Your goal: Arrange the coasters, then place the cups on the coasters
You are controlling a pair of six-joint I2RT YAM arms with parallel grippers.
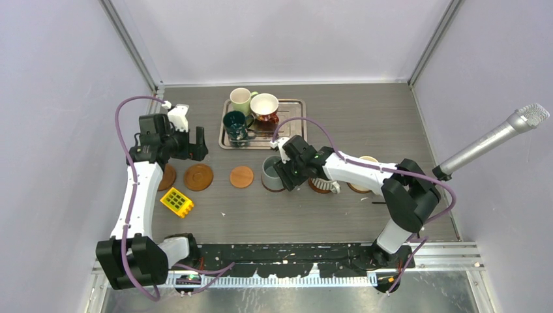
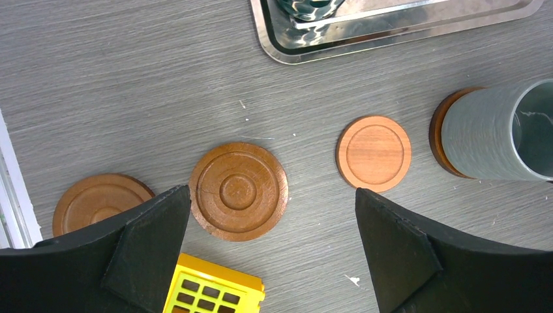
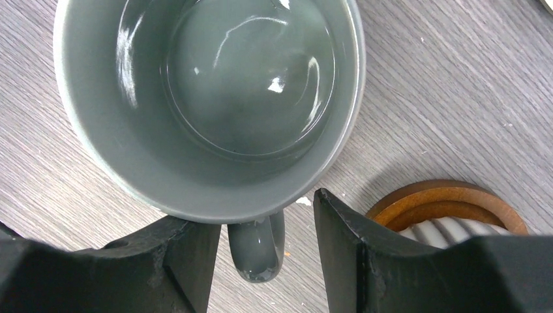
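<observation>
Three bare coasters lie in a row at the left: one (image 1: 167,177) half under my left arm, a ringed one (image 1: 198,177) (image 2: 238,191), and a plainer, lighter one (image 1: 242,177) (image 2: 373,153). My left gripper (image 1: 195,140) (image 2: 272,191) hangs open above them, holding nothing. The grey-blue cup (image 1: 272,171) (image 3: 209,104) stands on a coaster (image 2: 438,134). My right gripper (image 1: 287,173) (image 3: 267,215) is open astride its handle (image 3: 257,251), with a gap on each side. A ribbed cup (image 1: 321,186) and a cream cup (image 1: 366,161) sit on coasters further right.
The silver tray (image 1: 290,117) at the back holds the pale green (image 1: 242,100), red-and-white (image 1: 265,106) and dark green (image 1: 235,125) cups. A yellow grid block (image 1: 177,201) lies near the left coasters. A microphone (image 1: 489,140) juts in from the right.
</observation>
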